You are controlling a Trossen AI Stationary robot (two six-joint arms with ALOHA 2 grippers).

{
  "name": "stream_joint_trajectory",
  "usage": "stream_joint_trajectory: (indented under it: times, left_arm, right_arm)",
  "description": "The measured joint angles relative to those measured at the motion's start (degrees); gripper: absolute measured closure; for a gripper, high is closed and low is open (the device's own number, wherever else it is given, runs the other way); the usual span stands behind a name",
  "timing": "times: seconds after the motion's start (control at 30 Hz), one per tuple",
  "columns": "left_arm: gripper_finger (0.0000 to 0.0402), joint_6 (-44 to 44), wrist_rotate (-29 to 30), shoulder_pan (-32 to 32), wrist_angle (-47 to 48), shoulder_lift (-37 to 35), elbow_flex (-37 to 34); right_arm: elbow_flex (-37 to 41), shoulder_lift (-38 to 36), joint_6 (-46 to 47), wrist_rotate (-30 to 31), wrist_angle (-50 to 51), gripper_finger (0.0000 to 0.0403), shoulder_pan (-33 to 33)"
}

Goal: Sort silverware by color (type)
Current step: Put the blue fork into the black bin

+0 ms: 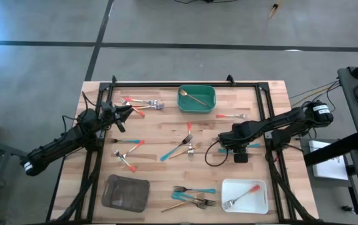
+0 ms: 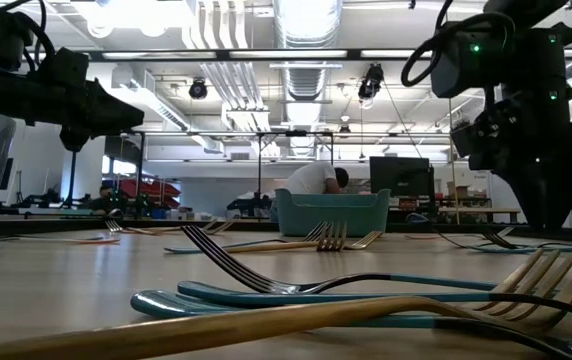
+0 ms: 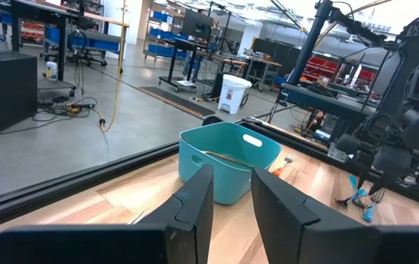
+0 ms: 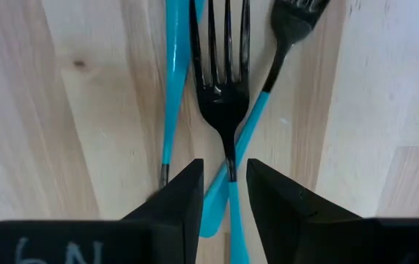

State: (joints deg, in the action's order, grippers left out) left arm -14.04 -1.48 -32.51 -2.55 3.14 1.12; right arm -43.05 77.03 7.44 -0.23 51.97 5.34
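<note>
Over the teal-handled forks, right hand (image 4: 220, 192) poised to pick.

Its fingers stand narrowly apart, holding nothing, astride one teal-handled fork (image 4: 224, 110) lying on the bench (image 4: 63, 110); next, lower and close. Left hand (image 3: 231, 198), narrowly parted and empty, waits near the green tray (image 3: 228, 158).

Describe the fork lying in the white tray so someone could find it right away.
Find the white tray at the table's near right corner, below the right arm. One fork lies slanted inside it. Its red-orange handle and its place in a tray set it apart from the teal forks loose on the wood beside.
</note>
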Motion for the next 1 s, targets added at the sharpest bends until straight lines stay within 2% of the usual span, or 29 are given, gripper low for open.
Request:
stream_joint_trajectory:
  times: [0.3,0.73,0.83,1.0]
  left_arm:
    - [0.0324,0.0,0.0,0.0,0.0,0.0,0.0]
    - [0.0324,0.0,0.0,0.0,0.0,0.0,0.0]
    - [0.0324,0.0,0.0,0.0,0.0,0.0,0.0]
    - [0.0324,0.0,0.0,0.0,0.0,0.0,0.0]
  right_arm:
    - [0.3,1.2,-0.5,0.2,-0.6,0.0305,0.0]
    - [0.2,10.8,-1.7,0.8,-2.4,0.0307,0.0]
    - [0.2,11.2,-1.5,0.6,-2.5,0.0322,0.0]
    - [0.2,9.5,-1.5,0.5,-2.6,0.0378,0.0]
